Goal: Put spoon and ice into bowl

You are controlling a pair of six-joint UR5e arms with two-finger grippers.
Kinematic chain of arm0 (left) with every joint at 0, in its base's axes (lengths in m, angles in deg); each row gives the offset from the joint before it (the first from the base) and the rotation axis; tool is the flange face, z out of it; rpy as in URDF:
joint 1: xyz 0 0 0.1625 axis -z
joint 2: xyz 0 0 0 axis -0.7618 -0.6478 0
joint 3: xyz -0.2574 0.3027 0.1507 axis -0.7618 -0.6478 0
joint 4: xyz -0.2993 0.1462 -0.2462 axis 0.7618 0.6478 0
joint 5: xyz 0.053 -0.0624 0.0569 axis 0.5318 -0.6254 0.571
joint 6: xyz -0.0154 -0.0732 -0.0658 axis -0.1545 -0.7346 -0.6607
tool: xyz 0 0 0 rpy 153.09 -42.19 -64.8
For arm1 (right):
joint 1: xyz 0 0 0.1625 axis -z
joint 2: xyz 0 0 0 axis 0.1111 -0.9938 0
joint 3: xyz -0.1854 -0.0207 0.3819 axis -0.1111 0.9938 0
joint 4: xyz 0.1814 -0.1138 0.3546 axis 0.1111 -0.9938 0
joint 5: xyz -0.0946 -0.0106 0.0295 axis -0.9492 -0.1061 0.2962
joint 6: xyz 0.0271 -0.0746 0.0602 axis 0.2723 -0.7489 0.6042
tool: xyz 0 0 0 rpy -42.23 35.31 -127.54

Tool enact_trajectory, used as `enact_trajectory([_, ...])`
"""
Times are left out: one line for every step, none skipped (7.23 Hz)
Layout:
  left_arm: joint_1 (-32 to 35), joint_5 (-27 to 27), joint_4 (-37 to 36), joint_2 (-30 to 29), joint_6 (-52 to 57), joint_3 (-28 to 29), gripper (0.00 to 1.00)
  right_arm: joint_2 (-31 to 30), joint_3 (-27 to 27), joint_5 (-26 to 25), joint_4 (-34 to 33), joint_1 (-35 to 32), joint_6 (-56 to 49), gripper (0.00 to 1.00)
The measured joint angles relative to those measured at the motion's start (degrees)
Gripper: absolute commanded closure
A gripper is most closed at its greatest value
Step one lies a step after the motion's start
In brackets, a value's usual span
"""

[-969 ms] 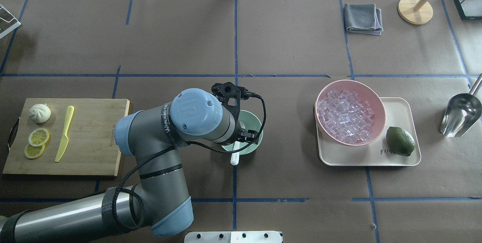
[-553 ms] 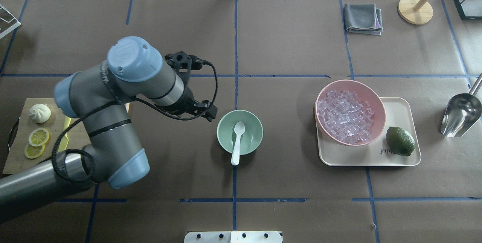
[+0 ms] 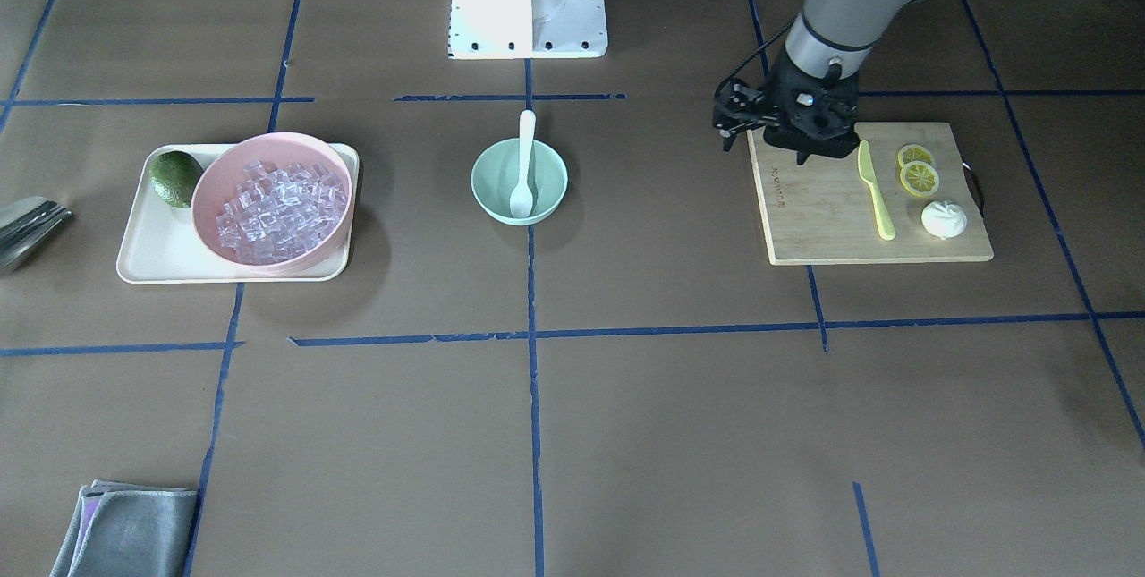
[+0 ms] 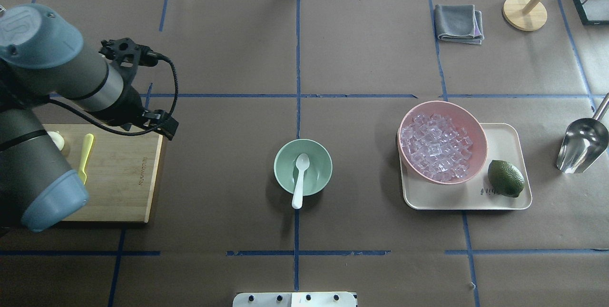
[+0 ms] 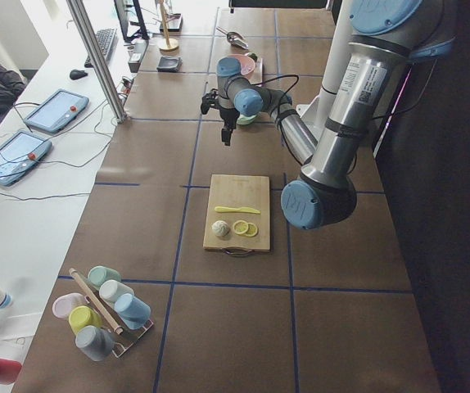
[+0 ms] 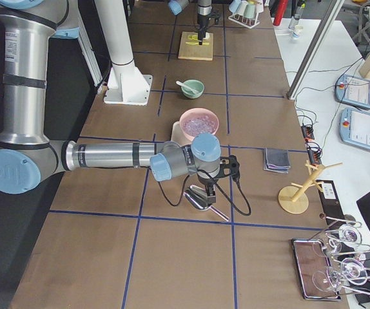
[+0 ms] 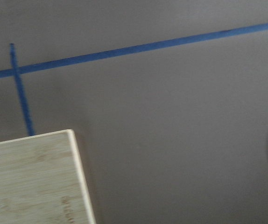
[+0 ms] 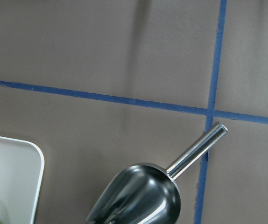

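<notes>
Left jaws — near pale, grainy board [image 4: 119, 178]

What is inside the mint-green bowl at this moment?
The spoon rests head-down in the bowl, handle out over its rim. The ice is in the pink bowl; none shows here. The bowl floor under the spoon's head is covered.

spoon [image 4: 299, 179] in bowl [image 4: 319, 164], ice [image 4: 435, 147] apart (in dish [image 4: 479, 134])
</notes>
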Motion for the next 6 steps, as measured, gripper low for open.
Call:
enact_trajectory([3.37,-0.94,-1.04,4.47,6.12,-2.72,0.0,0.8,-1.76,0.01,-0.04,2.09,4.74,0.0])
enact_trajectory([8.66,-3.8,-1.31,9.44,13.24,-4.24,0.0,1.49,-4.73,-0.11,-0.08,5.0,11.09,0.0])
enact_trajectory([14.75,-7.13,-1.33,14.0,20.62,-4.63,0.0,2.21,-7.45,-0.4,-0.15,7.89,16.7,0.0])
enact_trajectory([21.73,-9.94,-1.34,18.51,27.86,-4.2,0.0,3.27,-9.55,-0.76,-0.23,10.82,21.28,0.0])
enact_trajectory([28.62,-12.36,-1.34,22.05,32.44,-2.61,0.0,4.45,-10.9,-1.26,-0.34,13.44,24.21,0.0])
enact_trajectory([35.03,-14.39,-1.28,24.18,34.97,0.44,0.0,5.64,-11.9,-2.3,-0.5,16.12,25.9,0.0])
